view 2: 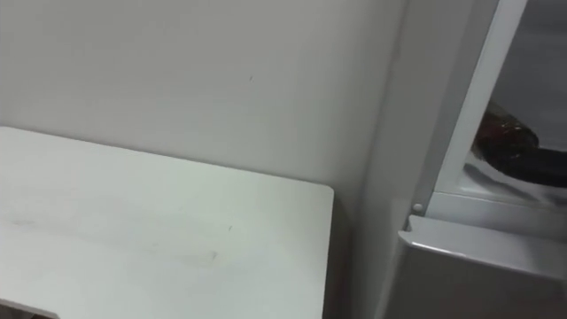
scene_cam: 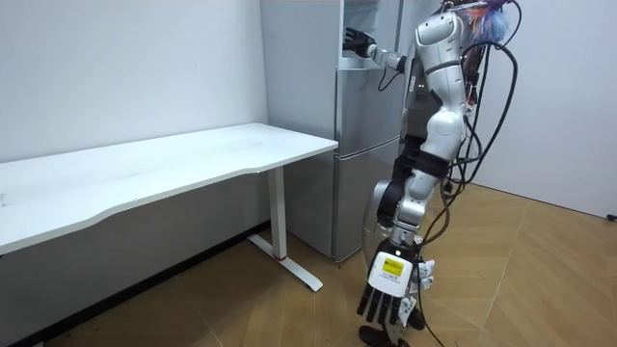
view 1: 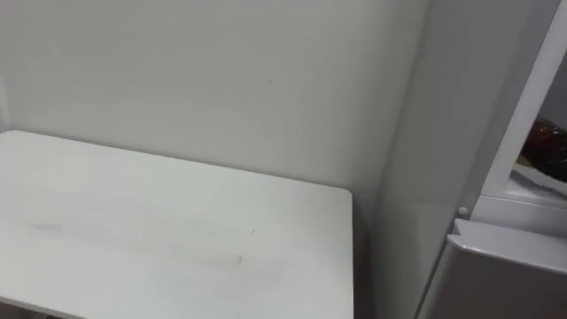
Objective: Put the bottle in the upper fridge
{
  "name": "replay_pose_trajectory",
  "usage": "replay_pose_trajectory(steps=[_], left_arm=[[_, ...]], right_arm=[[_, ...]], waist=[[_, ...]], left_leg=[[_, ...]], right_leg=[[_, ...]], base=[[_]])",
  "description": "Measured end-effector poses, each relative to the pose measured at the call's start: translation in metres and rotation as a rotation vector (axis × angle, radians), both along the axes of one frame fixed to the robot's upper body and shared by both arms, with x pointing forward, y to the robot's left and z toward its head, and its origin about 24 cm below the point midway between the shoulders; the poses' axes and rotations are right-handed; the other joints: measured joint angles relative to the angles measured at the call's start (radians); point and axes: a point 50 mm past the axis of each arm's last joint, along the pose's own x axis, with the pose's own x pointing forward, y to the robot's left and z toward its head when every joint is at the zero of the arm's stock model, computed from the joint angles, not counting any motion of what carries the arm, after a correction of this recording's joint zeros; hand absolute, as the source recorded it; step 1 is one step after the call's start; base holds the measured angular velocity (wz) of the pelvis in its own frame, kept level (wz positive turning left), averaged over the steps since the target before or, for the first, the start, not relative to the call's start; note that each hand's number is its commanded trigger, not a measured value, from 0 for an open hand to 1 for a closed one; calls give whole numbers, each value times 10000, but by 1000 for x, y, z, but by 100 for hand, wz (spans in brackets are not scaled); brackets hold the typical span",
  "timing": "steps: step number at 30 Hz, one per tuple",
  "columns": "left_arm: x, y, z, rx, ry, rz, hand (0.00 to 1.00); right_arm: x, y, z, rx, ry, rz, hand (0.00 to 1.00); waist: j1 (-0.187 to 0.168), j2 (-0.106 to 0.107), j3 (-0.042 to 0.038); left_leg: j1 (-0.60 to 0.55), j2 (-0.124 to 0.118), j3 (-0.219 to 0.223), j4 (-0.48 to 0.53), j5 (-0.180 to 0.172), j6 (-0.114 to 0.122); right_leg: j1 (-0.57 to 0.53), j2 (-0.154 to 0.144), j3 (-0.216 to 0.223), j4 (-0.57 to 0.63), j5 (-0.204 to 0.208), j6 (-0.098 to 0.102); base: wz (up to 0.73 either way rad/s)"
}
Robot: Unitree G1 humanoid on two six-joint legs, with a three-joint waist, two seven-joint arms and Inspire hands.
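Bench (view 1: 177, 239) against the wall (view 1: 221, 80) behind, fridge (scene_cam: 366, 154) just right of it; robot stands before the fridge, right hand (scene_cam: 359, 43) in the upper compartment (view 1: 554, 97), left hand (scene_cam: 388, 284) hanging low at its side, near the floor (scene_cam: 540, 280)

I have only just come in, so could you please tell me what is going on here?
The robot stands at the grey fridge, beside a white table. Its right hand reaches into the open upper compartment, where something dark shows. Whether that is the bottle cannot be told, but the hand is open and holds nothing. Its left hand hangs open at its side.
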Motion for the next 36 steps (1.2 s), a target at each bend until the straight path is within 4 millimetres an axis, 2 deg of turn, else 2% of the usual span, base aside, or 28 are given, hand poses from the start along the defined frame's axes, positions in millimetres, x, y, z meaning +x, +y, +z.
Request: replay_pose_trajectory(steps=[2, 7, 10, 14, 22, 25, 31, 36], left_arm=[[0, -3, -1, -17, 16, -86, 0], [9, -5, -3, 17, -66, -595, 0], [9, -6, -3, 1, -85, -596, 0], [5, -7, -5, 4, 65, -493, 0], [5, -10, -8, 230, 99, -390, 0], [2, -15, -10, 106, 162, -318, 0], [-2, -18, -11, 43, 204, -298, 0], [-1, -17, -10, 116, 16, -210, 0]], right_arm=[[-2, 6, 7, -113, -347, 194, 0], [-21, 22, 25, -911, -1311, 621, 0], [-29, 34, 28, -1162, -1586, 1122, 0], [-32, 39, 32, -1253, -1782, 1329, 0], [-44, 53, 47, -1652, -2740, 1546, 0], [-49, 57, 48, -1844, -3158, 1501, 0], [-74, 66, 42, -1706, -3723, 1755, 0], [-93, 73, 41, -2783, -4050, 1379, 0]], waist=[[-142, 4, 3], [-163, 63, 33], [-164, 111, 63], [-406, 124, 58], [-446, 102, 42], [-452, 103, 38], [-474, 117, 32], [-618, 164, 5]], left_leg=[[8, -9, 1, -28, 0, 1], [40, 3, 77, -82, -3, 1], [148, 29, 285, -159, -6, -2], [173, 20, 343, -167, -14, 13], [191, 24, 366, -198, -22, 9], [236, 44, 446, -198, -56, 15], [290, 67, 500, -200, -113, 21], [262, 67, 573, -172, -148, 33]], right_leg=[[9, 6, 63, -4, -7, 11], [-31, 41, 335, -3, -15, 26], [-47, 81, 545, 6, -15, 25], [-82, 104, 684, 22, -15, 24], [-188, 163, 1060, 49, -10, 17], [-185, 184, 1119, 49, -9, 15], [-138, 140, 1127, 51, -12, 20], [-231, 133, 1145, 66, -15, 25]], base=[[0], [-4], [-19], [-9], [-9], [-7], [-2], [-5]])
